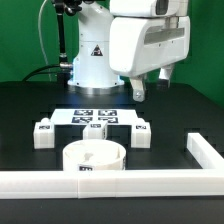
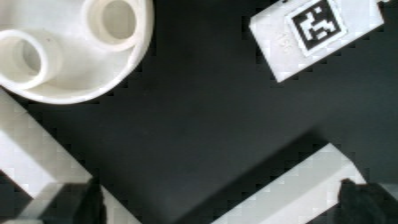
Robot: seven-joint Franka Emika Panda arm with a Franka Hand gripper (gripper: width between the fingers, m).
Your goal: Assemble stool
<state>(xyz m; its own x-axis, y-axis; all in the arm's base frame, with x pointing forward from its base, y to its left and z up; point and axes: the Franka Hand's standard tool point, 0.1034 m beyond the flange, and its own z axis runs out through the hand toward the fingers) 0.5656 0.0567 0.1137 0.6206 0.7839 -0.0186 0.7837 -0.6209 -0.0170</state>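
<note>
The tool [image 1: 137, 92] hangs wide open and empty above the dark tabletop [image 1: 25, 105]. The seat [image 1: 95, 157] lies off to one side of it, and one leg [image 1: 140, 134] stands nearest. A straight descent would likely close on nothing, or clip and topple that leg.

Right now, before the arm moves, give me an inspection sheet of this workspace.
Surface: black table, with the marker board flat at mid-table.
Job's things: seat in front of the board; one leg off the board's end on the exterior view's left, another leg off the opposite end; a third between the seat and the board.
Clutter: L-shaped rail along the near edge.
Grippers: gripper open, empty, raised.
Cables: dark line beside the robot base, possibly a cable.
Surroundings: green backdrop.
</note>
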